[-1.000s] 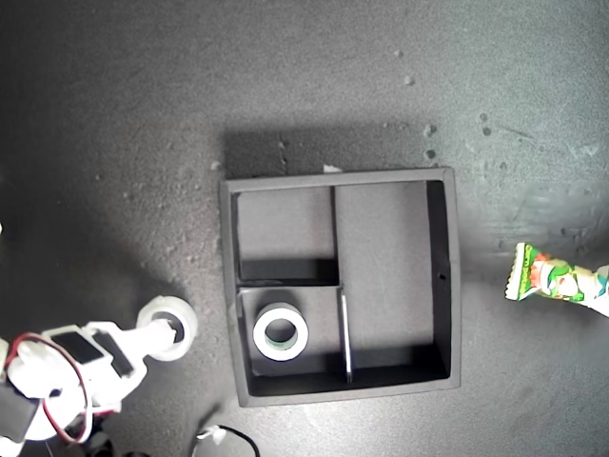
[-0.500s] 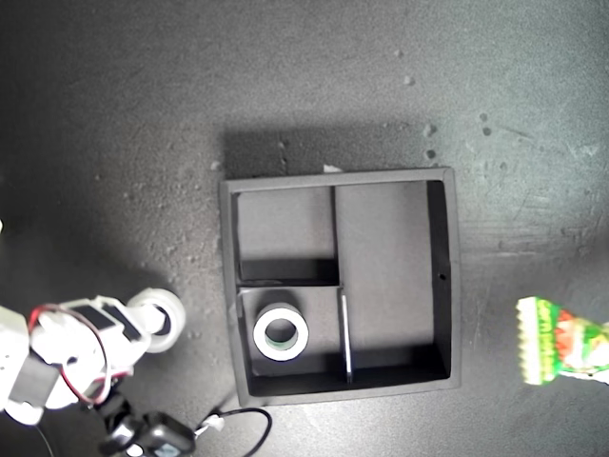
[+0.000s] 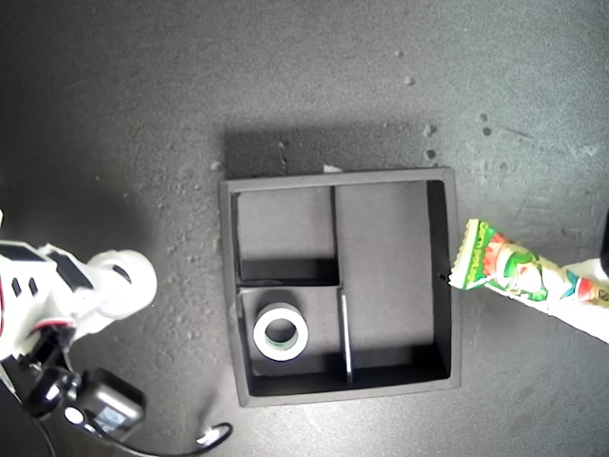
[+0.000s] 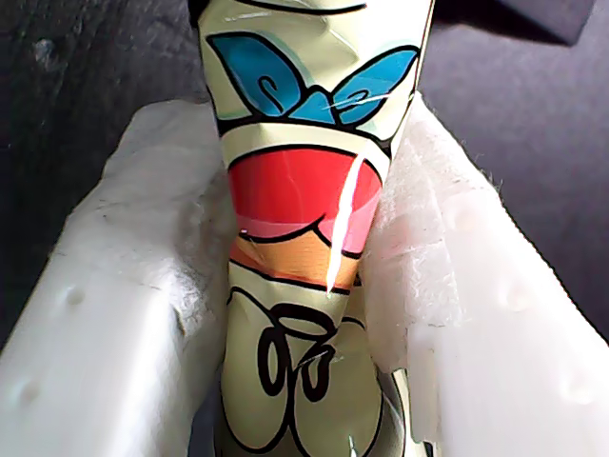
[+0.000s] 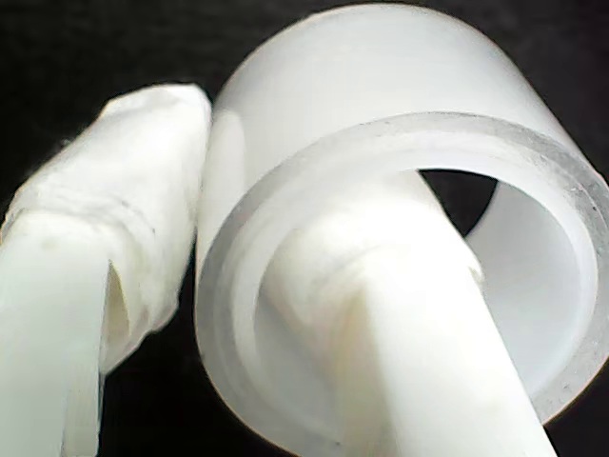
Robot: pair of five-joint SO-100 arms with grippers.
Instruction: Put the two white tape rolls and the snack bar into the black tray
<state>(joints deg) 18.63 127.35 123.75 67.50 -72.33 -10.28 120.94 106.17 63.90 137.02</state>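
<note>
White tape roll (image 5: pixel 381 238) lifted clear, clamped by my second gripper (image 5: pixel 238 314); snack bar (image 3: pixel 519 276), pinched in my first gripper (image 4: pixel 304 286), now brought against black tray (image 3: pixel 453 286).

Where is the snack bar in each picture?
Exterior view: the snack bar pokes in from the exterior view's right edge, its zigzag end just outside the black tray wall.
First wrist view: it fills the middle, squeezed between the white fingers of my first pincer.
Second wrist view: not in it; only a tape roll shows.
Shared landmark: the wrapper's red cartoon patch.
</note>
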